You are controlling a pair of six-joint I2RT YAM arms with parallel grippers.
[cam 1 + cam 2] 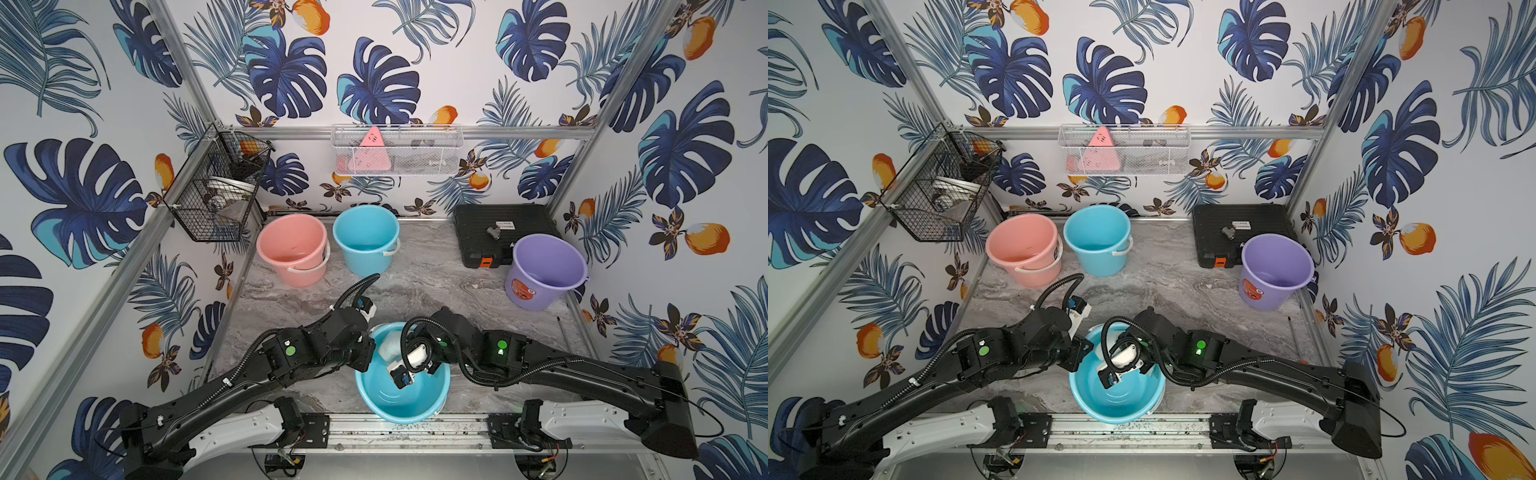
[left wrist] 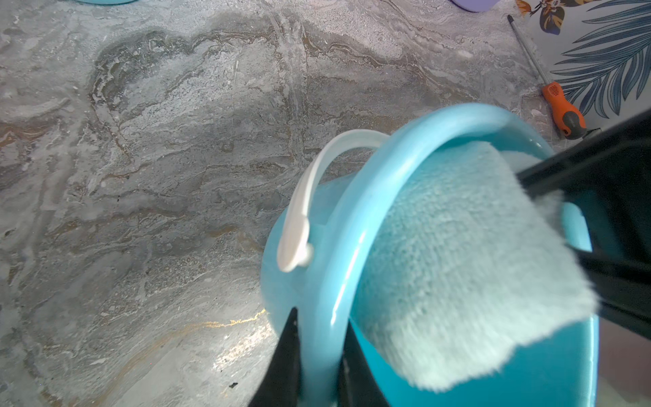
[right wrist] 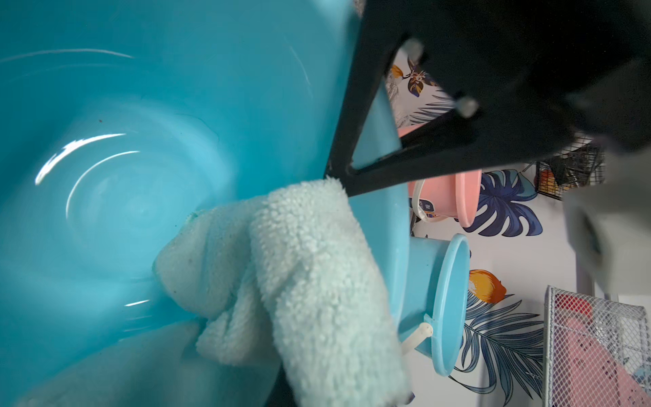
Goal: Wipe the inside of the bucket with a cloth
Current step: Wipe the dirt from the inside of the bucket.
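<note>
The left claw (image 2: pixel 320 334) is pinched tight on the rim of the bucket (image 1: pixel 401 405), one finger outside the wall and one inside, close to the pivot of the white handle (image 2: pixel 299 225). The right claw (image 3: pixel 343 174) reaches inside the bucket with its jaws closed on the cloth (image 3: pixel 310 264), which hangs bunched against the inner wall just below the rim, beside the left claw's grip. Beyond the bucket on the counter (image 1: pixel 436 286) stand a pink bucket (image 1: pixel 299 274), a second blue bucket (image 1: pixel 365 262) and a purple bucket (image 1: pixel 536 291).
</note>
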